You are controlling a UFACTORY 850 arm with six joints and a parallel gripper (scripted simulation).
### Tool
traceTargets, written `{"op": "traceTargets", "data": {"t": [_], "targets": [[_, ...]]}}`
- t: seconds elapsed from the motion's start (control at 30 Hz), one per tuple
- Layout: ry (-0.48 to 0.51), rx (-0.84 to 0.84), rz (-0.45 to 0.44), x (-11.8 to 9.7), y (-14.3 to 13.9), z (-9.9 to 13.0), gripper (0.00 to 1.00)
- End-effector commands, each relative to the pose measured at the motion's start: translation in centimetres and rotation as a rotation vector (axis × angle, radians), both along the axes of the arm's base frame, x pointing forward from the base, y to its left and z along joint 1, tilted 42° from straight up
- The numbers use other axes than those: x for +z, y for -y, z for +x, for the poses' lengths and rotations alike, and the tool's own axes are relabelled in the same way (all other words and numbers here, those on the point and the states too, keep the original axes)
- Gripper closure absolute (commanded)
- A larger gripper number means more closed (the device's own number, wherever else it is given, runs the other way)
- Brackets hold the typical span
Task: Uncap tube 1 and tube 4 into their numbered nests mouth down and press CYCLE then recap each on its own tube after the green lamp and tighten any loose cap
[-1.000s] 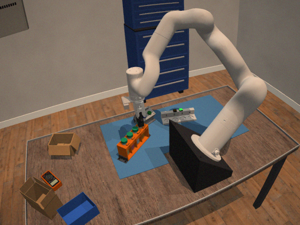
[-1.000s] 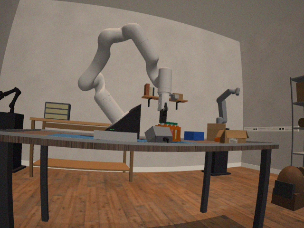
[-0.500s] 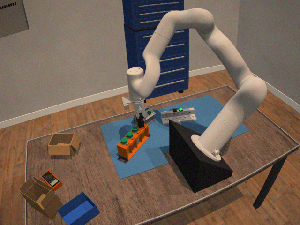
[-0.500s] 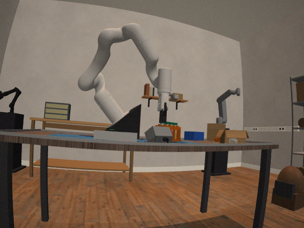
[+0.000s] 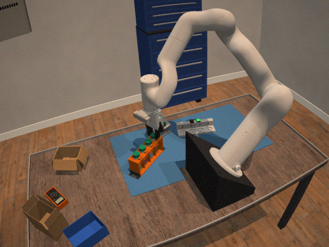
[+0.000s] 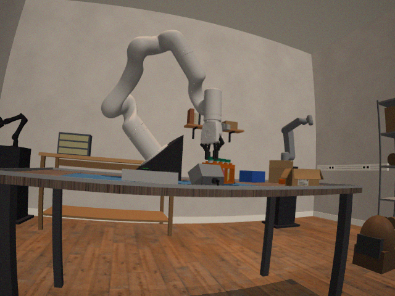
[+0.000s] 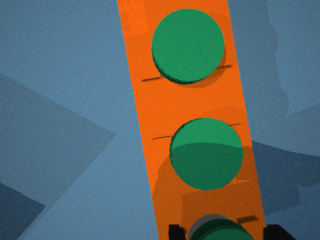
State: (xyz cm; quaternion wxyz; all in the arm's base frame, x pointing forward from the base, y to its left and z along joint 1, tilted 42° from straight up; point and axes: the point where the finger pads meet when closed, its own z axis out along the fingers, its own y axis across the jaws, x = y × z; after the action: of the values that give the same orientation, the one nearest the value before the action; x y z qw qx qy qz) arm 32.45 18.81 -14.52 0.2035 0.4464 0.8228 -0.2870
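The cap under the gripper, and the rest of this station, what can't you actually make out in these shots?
- End cap: wrist view, cut off by the bottom edge; whether it is screwed fully home is not visible.
- Gripper: top view, its body covers that end tube.
- Keys: exterior view shows only the grey housing; the top view shows just a green sliver.
- Cap tray: nest numbers too small to read.
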Motion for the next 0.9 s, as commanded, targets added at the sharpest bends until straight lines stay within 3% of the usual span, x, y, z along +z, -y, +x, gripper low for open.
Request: {"op": "traceTargets", "data": {"t": [0.0, 0.03, 0.1, 0.2, 0.37, 0.5, 0.77, 0.8, 0.87], "targets": [[-0.166, 0.145, -0.025, 0.02, -0.1, 0.06, 0.54], [-0.221, 0.207, -0.031, 0.02, -0.09, 0.06, 0.54], [-0.221, 0.207, -0.031, 0.02, -0.09, 0.06, 0.54], [-0.375, 0.386, -0.045, 0.02, -0.1, 0.06, 0.54], [-0.495, 0.52, -0.057, 0.01, -0.11, 0.07, 0.54], [-0.651, 0.699, -0.072, 0.01, -0.11, 0.07, 0.54], [-0.651, 0.699, -0.072, 0.01, -0.11, 0.07, 0.54], [-0.651, 0.699, -0.072, 0.01, -0.11, 0.07, 1.0], [-0.651, 0.699, -0.072, 0.01, -0.11, 0.07, 1.0]]}}
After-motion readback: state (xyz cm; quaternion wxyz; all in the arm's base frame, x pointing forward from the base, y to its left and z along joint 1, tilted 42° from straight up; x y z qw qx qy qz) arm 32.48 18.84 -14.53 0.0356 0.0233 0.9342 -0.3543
